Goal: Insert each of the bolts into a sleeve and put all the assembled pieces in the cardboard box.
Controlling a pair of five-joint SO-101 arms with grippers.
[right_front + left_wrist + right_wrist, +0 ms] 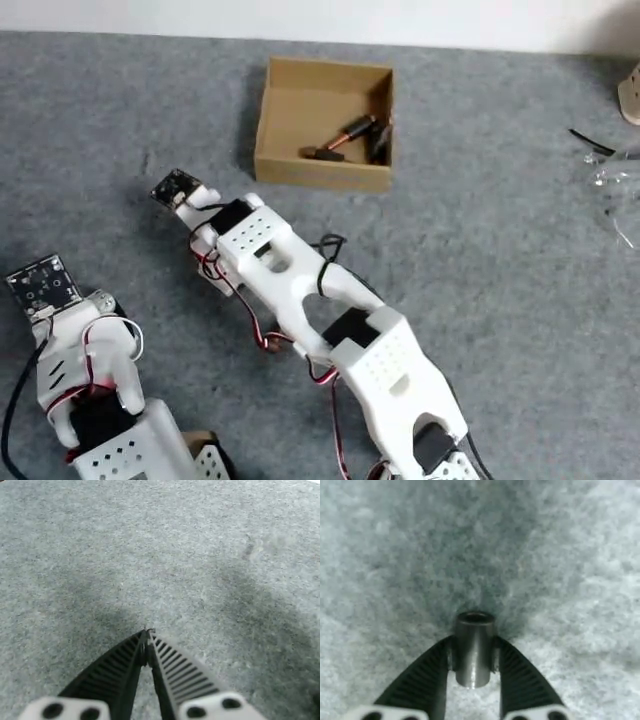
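Observation:
My right gripper (473, 645) is shut on a dark metal sleeve (474, 655), held with its open bore in view of the camera, just above the grey mat. In the high view the right arm (260, 245) stretches to the middle left of the table, short of the cardboard box (275, 120). Inside the box lie a copper-and-black assembled piece (348, 133) and a darker piece (379, 146). My left gripper (146, 634) is shut with nothing in it, over bare mat. The left arm (80, 350) sits at the near left corner.
Grey felt mat (480, 250) covers the table. Clear plastic pieces and a black wire (605, 165) lie at the right edge, with a tan object (630, 95) above them. Open mat lies between the arms and the box.

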